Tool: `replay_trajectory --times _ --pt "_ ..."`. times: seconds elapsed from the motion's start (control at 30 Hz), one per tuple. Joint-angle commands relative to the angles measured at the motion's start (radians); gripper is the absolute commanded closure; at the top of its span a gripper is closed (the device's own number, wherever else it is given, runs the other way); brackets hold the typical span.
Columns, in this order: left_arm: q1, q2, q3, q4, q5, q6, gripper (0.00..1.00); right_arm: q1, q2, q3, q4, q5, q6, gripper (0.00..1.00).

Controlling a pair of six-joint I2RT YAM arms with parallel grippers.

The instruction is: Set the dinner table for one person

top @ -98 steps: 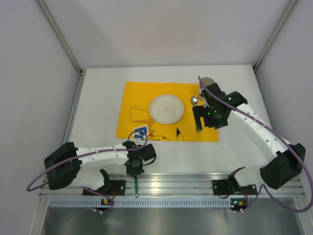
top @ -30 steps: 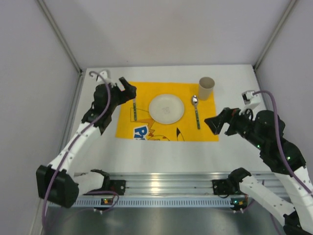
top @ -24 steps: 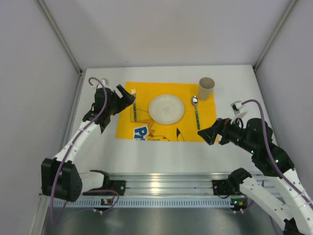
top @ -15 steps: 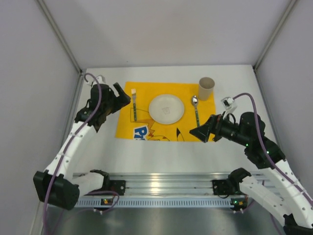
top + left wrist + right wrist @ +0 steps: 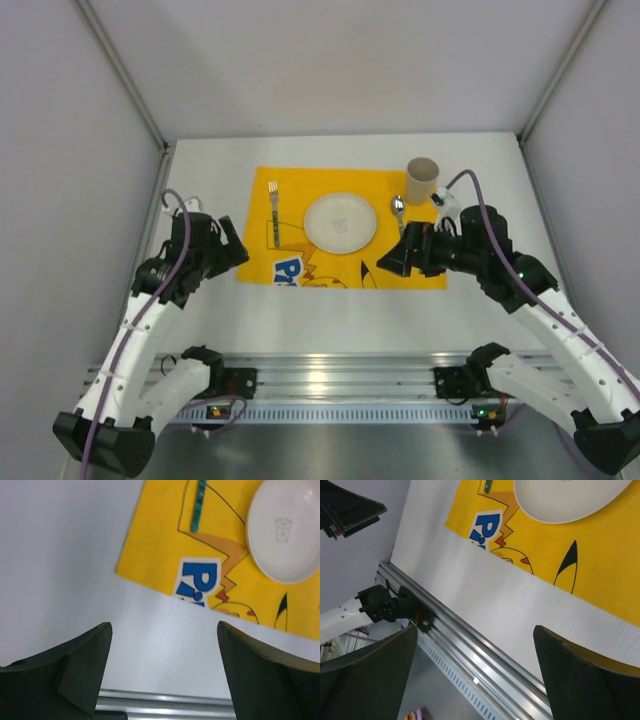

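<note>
Left gripper [image 5: 162, 627], right gripper [image 5: 475, 627] spread, empty. On dinner table [image 5: 200, 170]: white plate [image 5: 341, 221] mid-placemat [image 5: 300, 190]; fork [image 5: 272, 208] left, spoon [image 5: 400, 215] right, paper cup [image 5: 421, 180] upper right.

Robot lab, white panel walls [image 5: 350, 60], aluminium rail [image 5: 350, 380]

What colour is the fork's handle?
The fork has a teal green handle; the left wrist view shows it best.

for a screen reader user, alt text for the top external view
A white plate on a yellow placemat on the dinner table, fork left of it, spoon right, tan cup at the mat's far right corner. The left gripper and right gripper hover open near the mat's near corners.
</note>
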Motion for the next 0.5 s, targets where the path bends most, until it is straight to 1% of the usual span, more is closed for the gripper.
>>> replay_trajectory --times 0.0,0.03,0.13,0.2,0.3,0.37,0.47 --pt "-0.002 -0.091 -0.081 0.108 0.279 0.008 0.09 0.003 -0.033 0.101 -0.090 0.059 -0.089 0.00" --pt "-0.002 -0.119 -0.122 0.145 0.351 -0.007 0.09 0.003 -0.050 0.116 -0.113 0.088 -0.112 0.00" --pt "-0.002 -0.119 -0.176 0.240 0.408 -0.049 0.09 0.001 -0.139 0.115 -0.207 0.196 -0.132 0.00" --pt "-0.002 -0.095 -0.184 0.271 0.439 -0.049 0.09 0.003 -0.206 0.102 -0.268 0.231 -0.120 0.00" --pt "-0.007 -0.026 -0.162 0.310 0.447 -0.028 0.09 0.001 -0.285 0.078 -0.334 0.248 -0.087 0.00" --pt "-0.022 0.037 -0.112 0.314 0.437 -0.006 0.09 0.001 -0.335 0.070 -0.377 0.271 -0.067 0.00" --pt "-0.047 0.112 -0.029 0.304 0.388 0.054 0.09 0.003 -0.390 0.073 -0.391 0.303 -0.050 0.00"
